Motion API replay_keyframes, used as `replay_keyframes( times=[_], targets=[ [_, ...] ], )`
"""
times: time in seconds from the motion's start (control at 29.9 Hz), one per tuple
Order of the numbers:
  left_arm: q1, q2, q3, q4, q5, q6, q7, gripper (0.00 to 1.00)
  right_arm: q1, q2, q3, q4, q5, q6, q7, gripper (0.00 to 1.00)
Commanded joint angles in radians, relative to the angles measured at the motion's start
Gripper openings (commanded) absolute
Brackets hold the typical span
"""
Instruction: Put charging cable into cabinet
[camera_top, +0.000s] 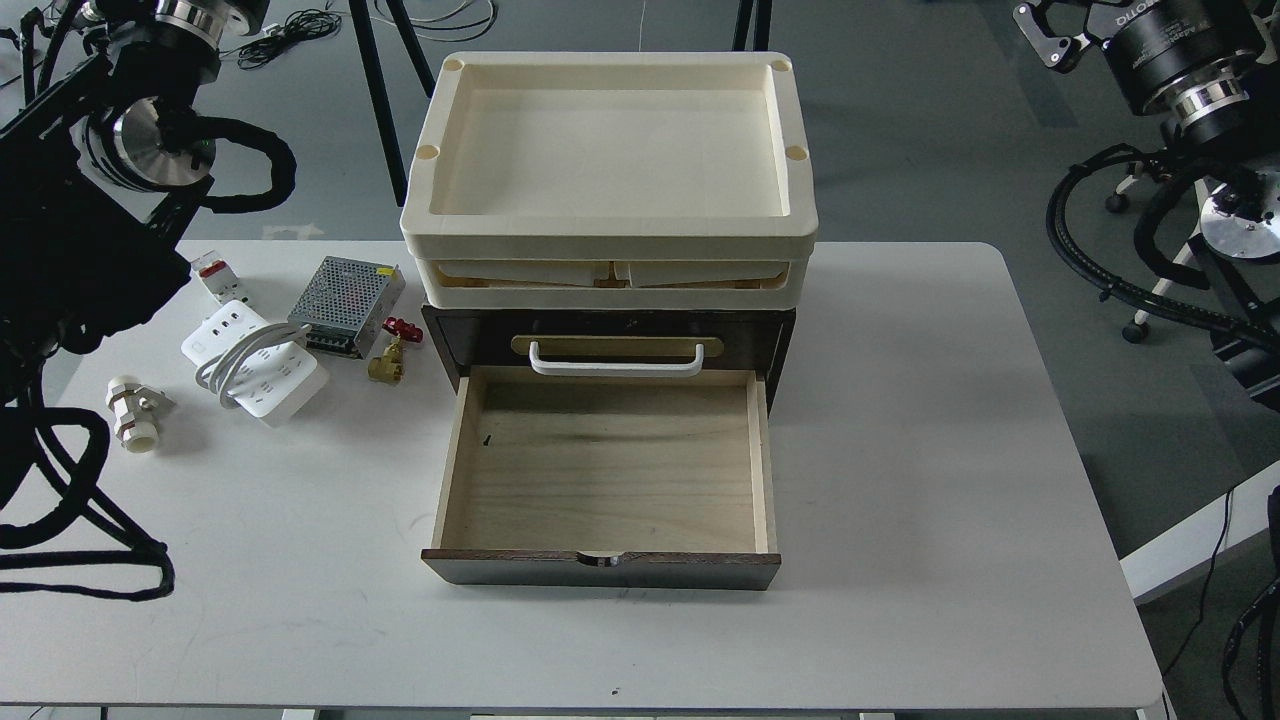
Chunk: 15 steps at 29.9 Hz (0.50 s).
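One charging cable (255, 368) lies left of one open cabinet (608, 460).

You see the white cable (255, 365), cord looped round it, lying flat left of the cabinet (607, 345), whose lower drawer stands open.

A single head view is looking forward and steeply down at the table (900, 480) from its near edge, taking in nearly all of it; the near left corner is probably lying just outside.
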Motion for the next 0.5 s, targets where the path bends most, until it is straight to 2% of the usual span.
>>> replay_keyframes(
  times=[0.0,0.17,0.33,0.4,0.47],
  targets=[
    [0.001,-0.001,-0.002,0.000,0.000,0.000,0.002,1.00,0.000,0.001,0.000,0.000,0.000,0.000,0.000,0.99],
    [0.001,-0.002,-0.013,0.001,-0.008,0.000,0.000,1.00,0.002,-0.001,-0.003,0.000,-0.002,0.000,0.000,0.99],
    [0.034,-0.002,-0.080,0.026,-0.084,0.000,-0.003,1.00,0.006,-0.001,-0.003,0.002,-0.002,0.000,-0.001,0.99],
    [0.060,-0.002,-0.126,0.026,-0.109,0.000,-0.024,1.00,0.008,-0.001,-0.003,0.003,-0.002,0.000,-0.001,0.99],
    [0.076,-0.008,-0.169,0.026,-0.112,0.000,-0.076,1.00,0.005,-0.001,-0.003,0.006,-0.002,0.000,-0.001,0.99]
  ],
)
